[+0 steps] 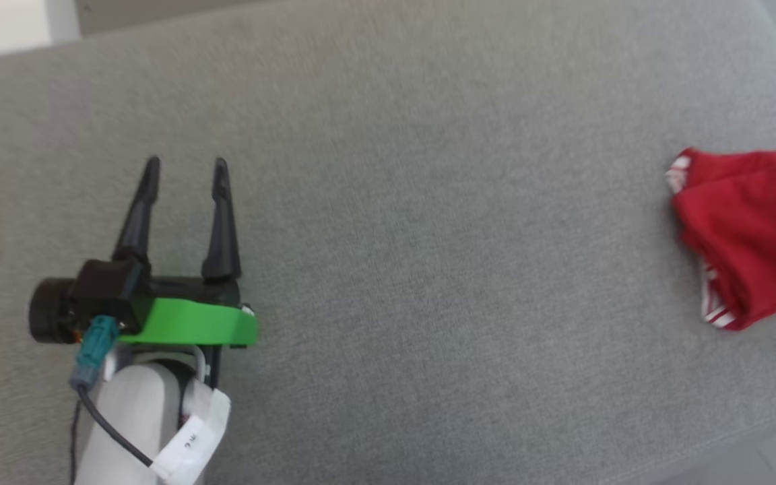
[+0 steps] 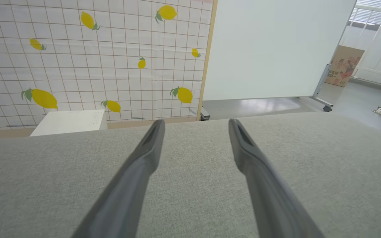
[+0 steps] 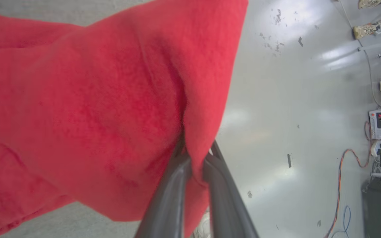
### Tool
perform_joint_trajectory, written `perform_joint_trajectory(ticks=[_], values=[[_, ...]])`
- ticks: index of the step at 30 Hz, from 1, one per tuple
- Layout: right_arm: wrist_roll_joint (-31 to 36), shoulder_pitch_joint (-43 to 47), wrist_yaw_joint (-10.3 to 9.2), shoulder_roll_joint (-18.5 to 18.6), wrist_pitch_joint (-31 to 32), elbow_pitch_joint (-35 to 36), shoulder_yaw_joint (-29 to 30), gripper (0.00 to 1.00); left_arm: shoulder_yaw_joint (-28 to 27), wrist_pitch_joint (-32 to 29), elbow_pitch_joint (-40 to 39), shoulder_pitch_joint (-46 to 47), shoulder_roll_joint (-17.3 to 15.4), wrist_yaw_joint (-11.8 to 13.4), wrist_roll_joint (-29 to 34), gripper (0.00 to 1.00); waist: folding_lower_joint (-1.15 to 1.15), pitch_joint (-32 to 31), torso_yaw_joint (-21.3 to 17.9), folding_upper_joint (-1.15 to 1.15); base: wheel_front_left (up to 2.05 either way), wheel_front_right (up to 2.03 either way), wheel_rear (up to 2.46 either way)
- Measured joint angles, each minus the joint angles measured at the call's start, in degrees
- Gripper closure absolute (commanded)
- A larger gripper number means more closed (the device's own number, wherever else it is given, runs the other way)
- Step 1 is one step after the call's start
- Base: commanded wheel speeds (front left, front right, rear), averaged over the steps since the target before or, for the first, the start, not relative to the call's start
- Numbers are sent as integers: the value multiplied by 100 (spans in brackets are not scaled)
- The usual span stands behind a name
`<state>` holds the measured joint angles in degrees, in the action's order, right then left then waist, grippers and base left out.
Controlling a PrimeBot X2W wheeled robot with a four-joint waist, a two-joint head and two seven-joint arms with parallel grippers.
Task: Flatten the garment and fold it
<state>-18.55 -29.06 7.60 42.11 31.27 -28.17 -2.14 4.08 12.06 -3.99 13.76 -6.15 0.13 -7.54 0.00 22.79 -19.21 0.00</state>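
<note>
A: What's on the left?
B: The left gripper (image 1: 186, 165), near side, over the grey surface (image 1: 428, 236). Its two dark fingers stand apart, pointing to the far side.
A: And the right?
B: The garment (image 1: 752, 229), red and bunched, with white-striped hems showing. The view's right edge cuts it off. It's well apart from the gripper.

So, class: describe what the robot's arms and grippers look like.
Left gripper: two long, tapering black jaws on a green bracket, black camera with teal plug and black cable, pale forearm with a white tag. Right gripper: dark grey jaws.
</note>
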Motion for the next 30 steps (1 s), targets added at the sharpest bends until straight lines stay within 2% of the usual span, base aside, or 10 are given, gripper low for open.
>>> perform_joint_trajectory(ticks=[9,10,11,16,21,26,30], values=[[638,-1075,0,-323,-950,-1586,904,100,-54,-499,-802,12,-301,140,286,0,1,991,-148,0,0,0,0],[721,-1162,0,-343,-1051,-1714,961,76,-52,-527,-848,13,-305,146,288,0,1,1064,-156,0,0,0,0],[806,-1268,0,-377,-1159,-1876,1023,0,-55,-550,-890,11,-313,153,296,0,1,1151,-165,0,0,0,0],[1016,-1606,0,-476,-1586,-2517,1195,0,-65,-586,-1042,10,-322,214,302,0,1,1414,-194,0,0,0,0],[1035,-1803,0,-458,-2150,-2847,1202,0,-79,-457,-924,-26,-286,253,243,0,1,1319,-204,0,0,0,0],[665,-2026,0,-461,-2822,-2575,829,0,-170,-197,-648,-191,-246,274,88,0,1,985,-201,0,0,0,0],[62,-2230,-1,-627,-3240,-1894,415,0,-331,-3,-425,-389,-153,302,-180,0,0,577,-164,0,0,0,0]])
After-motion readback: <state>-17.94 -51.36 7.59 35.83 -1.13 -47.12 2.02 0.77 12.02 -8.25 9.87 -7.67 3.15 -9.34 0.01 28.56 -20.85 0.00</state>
